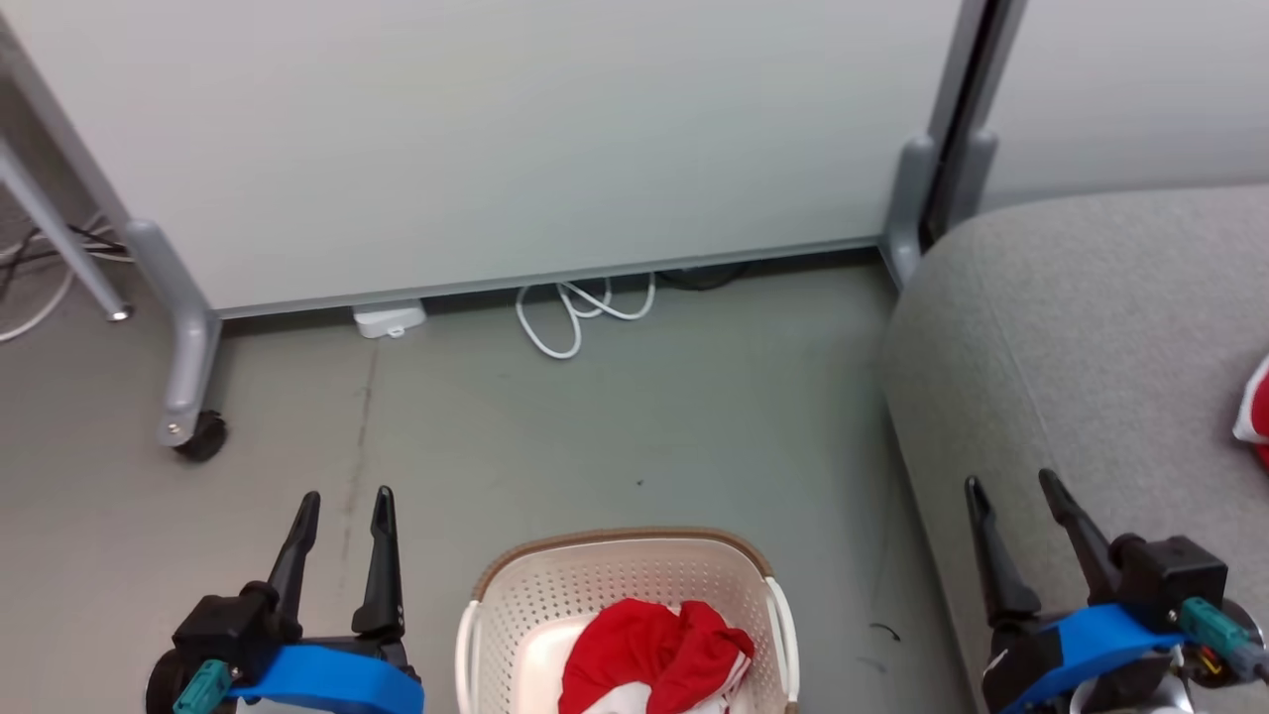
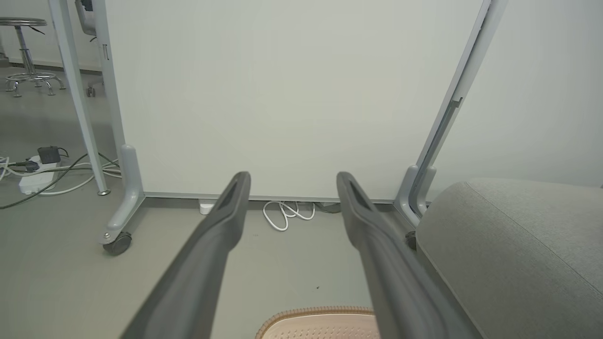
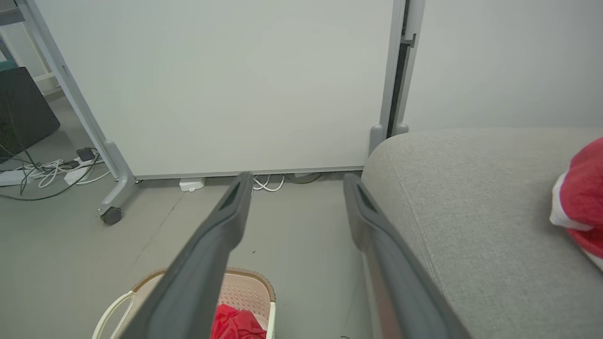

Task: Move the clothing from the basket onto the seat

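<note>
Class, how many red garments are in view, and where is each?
2. One red garment heaped in the basket; a second red garment on the seat, cut off at the right edge. More may hide beneath the heap.

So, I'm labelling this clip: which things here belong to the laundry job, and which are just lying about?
Part of the job: basket, red clothing in it, seat, red garment lying on it.

Just lying about: wheeled partition panel, white cable, small white box, power strip, stool.

Clothing in basket, left of seat
</note>
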You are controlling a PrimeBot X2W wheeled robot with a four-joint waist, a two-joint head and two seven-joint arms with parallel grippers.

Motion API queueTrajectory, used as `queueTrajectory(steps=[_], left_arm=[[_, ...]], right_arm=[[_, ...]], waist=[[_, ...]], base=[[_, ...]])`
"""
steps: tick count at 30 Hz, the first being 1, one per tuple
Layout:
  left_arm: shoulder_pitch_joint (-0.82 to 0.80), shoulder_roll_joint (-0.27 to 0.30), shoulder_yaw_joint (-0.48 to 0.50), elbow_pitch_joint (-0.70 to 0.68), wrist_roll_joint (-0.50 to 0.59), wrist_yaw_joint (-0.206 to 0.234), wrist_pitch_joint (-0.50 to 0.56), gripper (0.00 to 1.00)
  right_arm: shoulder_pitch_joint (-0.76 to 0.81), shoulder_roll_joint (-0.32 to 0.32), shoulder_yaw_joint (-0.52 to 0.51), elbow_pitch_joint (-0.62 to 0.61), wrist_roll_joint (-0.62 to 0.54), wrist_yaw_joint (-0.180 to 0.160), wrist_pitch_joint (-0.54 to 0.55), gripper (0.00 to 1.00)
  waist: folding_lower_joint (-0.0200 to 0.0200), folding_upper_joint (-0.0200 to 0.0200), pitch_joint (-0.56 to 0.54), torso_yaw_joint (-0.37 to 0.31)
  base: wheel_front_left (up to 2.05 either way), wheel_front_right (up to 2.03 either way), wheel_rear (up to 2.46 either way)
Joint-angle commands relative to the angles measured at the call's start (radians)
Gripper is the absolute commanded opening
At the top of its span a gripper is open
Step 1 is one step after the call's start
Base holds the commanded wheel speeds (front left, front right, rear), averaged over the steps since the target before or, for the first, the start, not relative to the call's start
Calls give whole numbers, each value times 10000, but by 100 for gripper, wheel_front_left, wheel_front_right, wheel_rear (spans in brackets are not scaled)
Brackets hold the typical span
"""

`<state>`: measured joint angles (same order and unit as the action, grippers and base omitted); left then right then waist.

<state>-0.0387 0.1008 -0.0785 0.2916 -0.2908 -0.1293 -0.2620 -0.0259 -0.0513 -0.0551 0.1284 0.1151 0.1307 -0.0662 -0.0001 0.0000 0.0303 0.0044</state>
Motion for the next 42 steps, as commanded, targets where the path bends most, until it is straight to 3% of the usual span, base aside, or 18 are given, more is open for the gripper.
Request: queueTrajectory(steps=[1,9,42], left_arm=[[85,24,-6,32,-22,-16,-44,100],[243,120,64,155,-72,-15,-46,100],[144,114,50,180,-77,-16,-46,100]], right_arm=[[206,10,7,-53,4,3,25,100],[600,12,281,-221,141,3,146,100],[366,14,622,-273,224,3,97,100]], waist=[[1,0,-220,251],[1,0,-402,435],[1,0,-4,50]], base=[[0,0,0],[0,0,0],[0,0,0]])
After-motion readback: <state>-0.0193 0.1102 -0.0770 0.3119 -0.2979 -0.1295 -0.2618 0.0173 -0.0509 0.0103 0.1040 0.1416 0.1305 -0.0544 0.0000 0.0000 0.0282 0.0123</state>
